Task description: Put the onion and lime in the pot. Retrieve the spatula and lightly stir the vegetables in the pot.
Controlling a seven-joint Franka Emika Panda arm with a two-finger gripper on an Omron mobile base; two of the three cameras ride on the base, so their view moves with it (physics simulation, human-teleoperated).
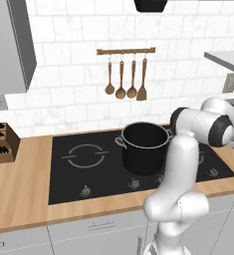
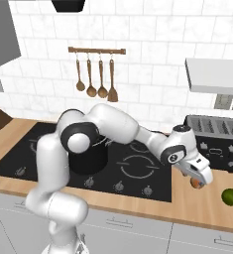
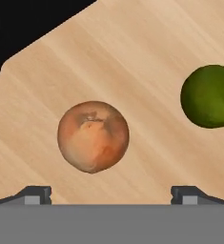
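Arm reaches to the lower right of the right base view, gripper (image 2: 198, 181) hanging just over the onion (image 2: 195, 183) on the wooden counter (image 2: 197, 208), past the right edge of the black cooktop (image 2: 138, 166). In the hand view the onion (image 3: 93, 136) sits left of centre, brown-orange, resting on the wood, with both fingertips (image 3: 35, 194) low in the frame and spread wide, one at each side; jaws are apart, nothing between them, onion not touched. Lime (image 3: 209, 96) is at the right edge of the hand view, near the onion but apart from it; in the right base view the lime (image 2: 230, 196) lies at the lower right on the counter. Pot (image 1: 144, 147) stands upright on the cooktop right of centre in the left base view, black with a silvery rim, inside looks dark; in the right base view the pot (image 2: 90, 158) is mostly hidden behind the arm's elbow. Utensil rack (image 1: 125, 51) on the tiled wall, upper centre, carries three wooden spoons and the spatula (image 1: 142, 89) as its rightmost piece. Knife block (image 1: 0, 143) at the left edge of the left base view; toaster (image 2: 214, 141) at the right of the right base view, behind the gripper.
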